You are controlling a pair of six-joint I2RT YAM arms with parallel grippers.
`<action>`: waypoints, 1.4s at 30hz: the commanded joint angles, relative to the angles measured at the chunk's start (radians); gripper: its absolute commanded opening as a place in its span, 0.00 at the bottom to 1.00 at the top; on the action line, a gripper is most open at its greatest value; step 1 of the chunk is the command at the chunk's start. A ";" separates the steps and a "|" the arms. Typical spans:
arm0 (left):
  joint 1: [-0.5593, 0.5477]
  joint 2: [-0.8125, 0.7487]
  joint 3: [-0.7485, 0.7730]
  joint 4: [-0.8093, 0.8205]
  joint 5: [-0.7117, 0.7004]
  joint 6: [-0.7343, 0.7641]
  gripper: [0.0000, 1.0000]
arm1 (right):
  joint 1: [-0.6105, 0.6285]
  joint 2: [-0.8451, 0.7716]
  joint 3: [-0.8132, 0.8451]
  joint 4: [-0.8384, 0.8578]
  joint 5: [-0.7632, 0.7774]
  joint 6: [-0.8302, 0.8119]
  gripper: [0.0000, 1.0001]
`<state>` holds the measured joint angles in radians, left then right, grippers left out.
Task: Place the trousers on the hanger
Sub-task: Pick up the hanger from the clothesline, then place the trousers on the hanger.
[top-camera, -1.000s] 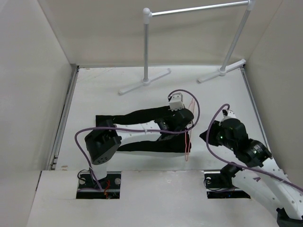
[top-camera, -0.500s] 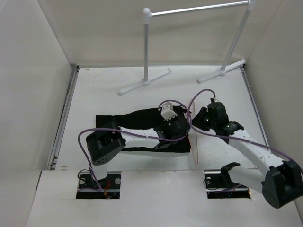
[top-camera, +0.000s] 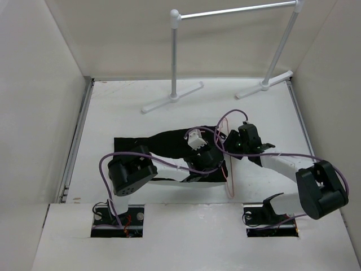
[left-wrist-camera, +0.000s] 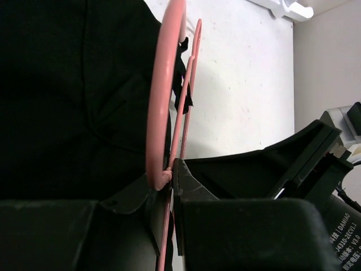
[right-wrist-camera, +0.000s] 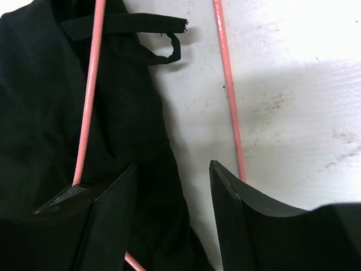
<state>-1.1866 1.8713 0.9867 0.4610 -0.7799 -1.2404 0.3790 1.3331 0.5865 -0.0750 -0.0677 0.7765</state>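
White worktop [top-camera: 113, 113], boxed in by plain beige walls [top-camera: 39, 84], and a white tube rack [top-camera: 175, 56] is standing at the far side. The trousers [top-camera: 152, 144] are lying flat near the middle of the worktop, legs stretched out to the left, the bulk of the cloth under the two arms. The pink hanger [top-camera: 229, 183] is at the trousers' right end, one long wire running toward the near edge just off the fabric. Left gripper [top-camera: 210, 162] is down on that end of the trousers, and the wrist view settles it: left gripper [left-wrist-camera: 172, 169] is clamped tight on the hanger [left-wrist-camera: 163, 84], pink wire pinched between the fingers, black cloth [left-wrist-camera: 67, 84] filling the left side. Right gripper [top-camera: 228, 141] comes in from the right, close beside the left one. From its own camera, right gripper [right-wrist-camera: 174, 166] has its jaws spread apart and nothing caught between them. One wire of the hanger [right-wrist-camera: 90, 90] crosses the trousers [right-wrist-camera: 45, 113] and disappears behind the left finger; the other wire lies on bare worktop [right-wrist-camera: 293, 84] and meets the right finger. A small fabric loop [right-wrist-camera: 169, 51] sticks out at the cloth's edge between the two wires.
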 commanded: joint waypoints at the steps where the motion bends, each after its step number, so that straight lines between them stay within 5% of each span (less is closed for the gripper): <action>1: -0.008 -0.014 -0.029 0.038 -0.056 -0.019 0.02 | -0.001 0.012 -0.017 0.112 -0.015 0.030 0.59; 10: 0.005 -0.046 -0.080 -0.005 -0.093 -0.024 0.02 | 0.004 0.074 -0.093 0.263 -0.150 0.116 0.57; 15: 0.021 -0.078 -0.105 -0.028 -0.105 -0.022 0.02 | -0.009 0.049 -0.119 0.339 -0.218 0.168 0.21; 19: 0.058 -0.126 -0.138 -0.028 -0.111 -0.016 0.03 | -0.035 -0.024 -0.109 0.270 -0.202 0.161 0.12; 27: 0.106 -0.178 -0.169 0.041 -0.042 0.007 0.03 | -0.036 -0.066 -0.128 0.201 -0.150 0.152 0.08; 32: 0.132 -0.222 -0.215 -0.067 -0.064 0.022 0.03 | -0.071 -0.136 -0.148 0.182 -0.123 0.162 0.06; 42: 0.222 -0.550 -0.453 -0.215 -0.004 0.120 0.03 | -0.235 -0.265 -0.149 0.095 -0.112 0.149 0.06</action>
<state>-0.9783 1.4139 0.5713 0.3557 -0.7883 -1.1969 0.1783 1.0893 0.4309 0.0254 -0.2085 0.9379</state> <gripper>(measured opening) 0.065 0.067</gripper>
